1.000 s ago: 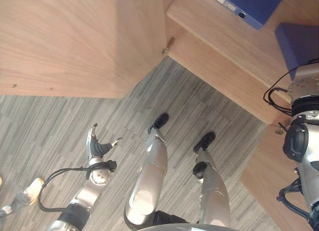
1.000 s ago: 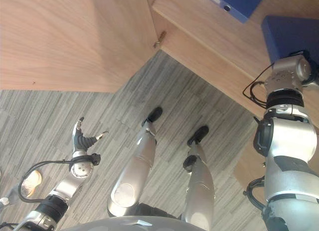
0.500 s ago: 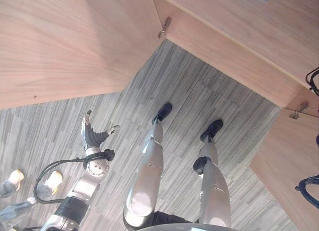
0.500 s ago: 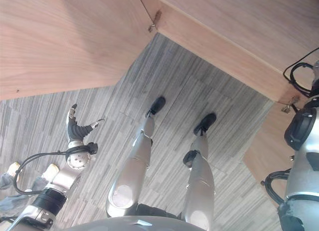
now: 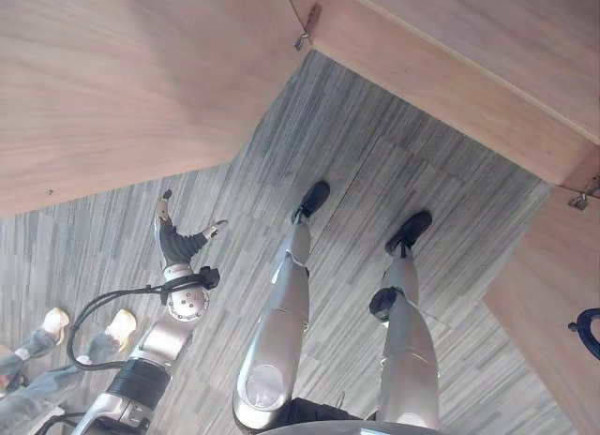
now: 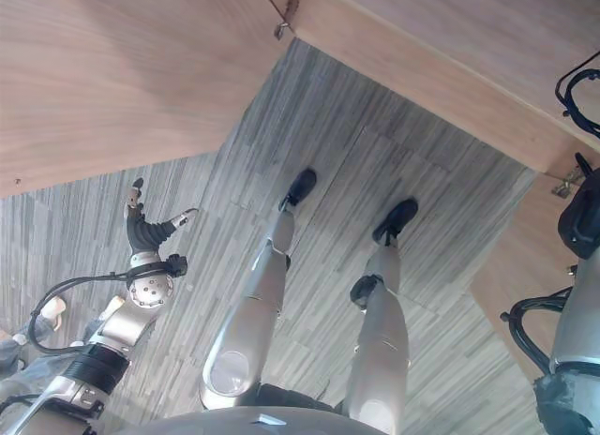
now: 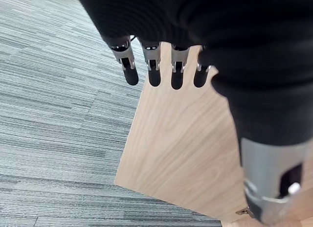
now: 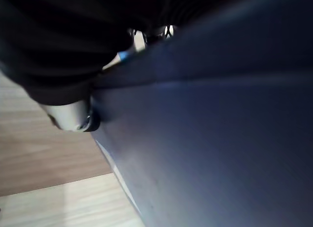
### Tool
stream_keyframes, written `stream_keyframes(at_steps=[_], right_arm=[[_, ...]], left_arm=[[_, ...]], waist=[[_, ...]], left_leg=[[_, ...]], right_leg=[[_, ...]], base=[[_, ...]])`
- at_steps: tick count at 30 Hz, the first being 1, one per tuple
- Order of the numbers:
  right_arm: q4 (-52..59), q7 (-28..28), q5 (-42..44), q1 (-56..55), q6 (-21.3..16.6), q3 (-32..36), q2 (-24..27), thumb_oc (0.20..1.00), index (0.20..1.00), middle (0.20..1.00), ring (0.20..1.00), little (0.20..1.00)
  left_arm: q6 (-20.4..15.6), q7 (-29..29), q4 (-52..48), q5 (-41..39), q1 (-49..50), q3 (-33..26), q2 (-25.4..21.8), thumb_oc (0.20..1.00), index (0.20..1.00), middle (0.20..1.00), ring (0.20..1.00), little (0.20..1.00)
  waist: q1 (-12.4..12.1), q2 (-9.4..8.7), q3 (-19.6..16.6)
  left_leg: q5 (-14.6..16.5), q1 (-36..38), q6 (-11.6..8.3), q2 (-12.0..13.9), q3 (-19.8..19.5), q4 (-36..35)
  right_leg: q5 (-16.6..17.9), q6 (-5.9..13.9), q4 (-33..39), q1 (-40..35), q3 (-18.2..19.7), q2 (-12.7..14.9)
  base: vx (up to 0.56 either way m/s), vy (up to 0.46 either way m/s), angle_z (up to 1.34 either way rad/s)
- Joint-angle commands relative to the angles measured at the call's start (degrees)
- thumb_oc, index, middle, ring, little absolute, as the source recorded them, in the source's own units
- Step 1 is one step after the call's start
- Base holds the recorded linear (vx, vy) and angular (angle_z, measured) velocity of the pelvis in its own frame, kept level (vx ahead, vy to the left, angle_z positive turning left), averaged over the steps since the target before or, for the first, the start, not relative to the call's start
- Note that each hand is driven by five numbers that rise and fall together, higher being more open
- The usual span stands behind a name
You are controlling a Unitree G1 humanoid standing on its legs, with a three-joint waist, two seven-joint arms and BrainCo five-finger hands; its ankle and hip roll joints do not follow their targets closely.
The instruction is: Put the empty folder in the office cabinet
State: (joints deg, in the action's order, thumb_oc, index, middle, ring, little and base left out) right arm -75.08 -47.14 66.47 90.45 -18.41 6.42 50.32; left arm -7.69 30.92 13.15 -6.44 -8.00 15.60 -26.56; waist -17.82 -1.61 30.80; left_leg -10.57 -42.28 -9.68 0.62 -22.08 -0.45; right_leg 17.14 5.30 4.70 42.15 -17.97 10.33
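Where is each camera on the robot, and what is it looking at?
Left eye view: on the head, looking down at the carpet, the cabinet door and the left robot hand, fingers spread.
Right eye view: beside it, same scene.
Left wrist view: along the left robot hand toward the cabinet door.
Right wrist view: right robot hand against the blue folder.
Both eye views share carpet, door and left hand.

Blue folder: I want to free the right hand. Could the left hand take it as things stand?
Probably not: the left hand hangs open, low over the floor, while the blue folder is against the right hand.
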Motion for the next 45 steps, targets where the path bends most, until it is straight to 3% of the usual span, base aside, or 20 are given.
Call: stream_keyframes(at_steps=[1,5,6,7,11,16,24,25,31,38,39,40,45], right_arm=[[1.6,2.2,-2.4,2.0,-1.7,-13.3,6.4,0.200,0.200,0.200,0.200,0.200],[0.7,2.5,-2.5,3.1,-1.2,-14.2,6.3,0.200,0.200,0.200,0.200,0.200],[0.4,3.0,-2.2,3.5,-1.0,-14.6,6.3,0.376,0.376,0.376,0.376,0.376],[0.0,4.0,-1.4,3.6,-0.5,-14.7,6.1,1.000,1.000,1.000,1.000,1.000],[-2.1,7.5,0.5,4.9,1.2,-16.6,5.4,1.000,1.000,1.000,1.000,1.000],[-6.8,7.9,1.8,6.2,3.6,-17.3,5.8,1.000,1.000,1.000,1.000,1.000],[-18.6,8.8,4.6,9.7,13.4,-21.2,8.1,1.000,1.000,1.000,1.000,1.000],[-18.9,9.0,4.7,10.1,13.5,-21.4,8.2,1.000,1.000,1.000,1.000,1.000],[-22.3,7.9,4.7,9.4,16.8,-21.8,9.9,1.000,1.000,1.000,1.000,1.000],[-22.3,7.7,4.2,7.5,17.6,-21.1,9.5,1.000,1.000,1.000,1.000,1.000],[-22.3,7.9,4.0,7.5,17.7,-21.0,9.3,0.300,0.300,0.300,0.300,0.300],[-22.3,8.0,3.9,7.6,17.7,-21.1,9.2,0.200,0.200,0.200,0.200,0.200],[-21.2,8.6,3.3,8.4,17.6,-21.9,7.9,0.200,0.200,0.200,0.200,0.200]], left_arm=[[-2.3,2.6,-4.0,-0.4,1.4,-0.5,-3.1,1.000,1.000,1.000,1.000,1.000],[-2.7,2.9,-5.1,-0.7,1.4,-1.0,-3.0,1.000,1.000,1.000,1.000,1.000],[-2.8,2.9,-5.3,-0.9,1.5,-1.1,-3.0,1.000,1.000,1.000,1.000,1.000],[-2.9,2.9,-5.6,-1.0,1.6,-1.4,-3.0,1.000,1.000,1.000,1.000,1.000],[-3.4,2.5,-6.2,-1.4,2.2,-2.3,-3.4,1.000,1.000,1.000,1.000,1.000],[-3.7,2.5,-7.0,-2.3,2.9,-2.9,-3.6,1.000,1.000,1.000,1.000,1.000],[-3.1,1.4,-9.9,-2.8,3.7,-3.8,-4.6,1.000,1.000,1.000,1.000,1.000],[-3.0,1.3,-10.0,-2.8,3.6,-3.9,-4.7,1.000,1.000,1.000,1.000,1.000],[-2.8,0.5,-12.0,-3.4,4.4,-4.7,-4.4,1.000,1.000,1.000,1.000,1.000],[-2.9,0.0,-13.3,-4.1,5.2,-5.8,-4.5,1.000,1.000,1.000,1.000,1.000],[-2.8,0.0,-13.4,-4.2,5.3,-6.0,-4.5,1.000,1.000,1.000,1.000,1.000],[-2.8,0.0,-13.4,-4.3,5.5,-6.1,-4.5,1.000,1.000,1.000,1.000,1.000],[-2.9,-0.1,-13.9,-4.8,6.0,-6.8,-4.6,1.000,1.000,1.000,1.000,1.000]], waist=[[0.9,3.54,-2.0],[0.8,3.75,-2.1],[0.8,3.78,-2.1],[0.7,3.82,-2.1],[0.8,3.51,-2.0],[1.3,3.03,-2.0],[2.2,1.91,-1.5],[2.3,1.92,-1.9],[2.8,1.55,-1.2],[3.1,1.53,-1.0],[3.1,1.55,-1.3],[2.9,1.50,-1.0],[2.8,1.37,-1.2]], left_leg=[[9.3,5.6,-0.16,2.5,2.0,-4.6],[9.3,4.9,-0.28,2.5,2.2,-4.6],[9.3,4.7,-0.33,2.5,2.2,-4.6],[9.3,4.5,-0.42,2.5,2.2,-4.6],[9.4,4.3,-0.66,2.6,2.4,-4.6],[9.5,4.5,-0.69,2.9,2.6,-4.6],[8.9,5.0,-0.88,2.7,2.7,-4.6],[9.8,5.4,-0.85,3.1,2.8,-4.6],[9.0,5.5,-0.83,2.7,2.6,-4.6],[8.9,5.8,-0.78,2.5,2.5,-4.6],[9.4,6.0,-0.78,2.8,2.6,-4.6],[8.9,5.8,-0.81,2.6,2.5,-4.6],[9.4,6.0,-0.87,3.0,2.9,-4.6]], right_leg=[[-9.7,7.81,-1.2,-1.7,2.6,3.2],[-10.0,7.71,-1.1,-1.2,2.9,2.9],[-10.1,7.68,-1.1,-1.1,3.0,2.8],[-10.2,7.61,-1.0,-1.0,3.0,2.8],[-10.5,7.38,-1.0,-0.7,3.5,2.5],[-10.5,7.16,-0.7,-0.9,3.9,2.0],[-9.1,6.66,-0.4,-1.6,3.3,1.8],[-10.2,6.93,0.0,-2.3,3.9,1.5],[-9.3,6.49,-0.2,-2.6,3.3,1.8],[-9.3,6.29,-0.1,-2.9,3.6,1.7],[-10.1,6.43,0.2,-3.3,4.1,1.4],[-9.4,6.22,-0.1,-2.8,3.7,1.7],[-10.1,6.34,0.2,-3.2,4.3,1.3]], base=[[0.02,-0.004,-0.04],[0.00,0.000,0.00],[0.00,0.000,0.00],[0.00,0.000,0.00],[0.00,0.000,0.00],[0.00,0.000,0.00],[-0.01,0.009,-0.01],[-0.07,0.036,-0.03],[0.01,0.002,0.00],[0.00,0.007,0.00],[-0.07,0.031,-0.01],[0.06,-0.012,0.00],[0.00,0.003,0.00]])
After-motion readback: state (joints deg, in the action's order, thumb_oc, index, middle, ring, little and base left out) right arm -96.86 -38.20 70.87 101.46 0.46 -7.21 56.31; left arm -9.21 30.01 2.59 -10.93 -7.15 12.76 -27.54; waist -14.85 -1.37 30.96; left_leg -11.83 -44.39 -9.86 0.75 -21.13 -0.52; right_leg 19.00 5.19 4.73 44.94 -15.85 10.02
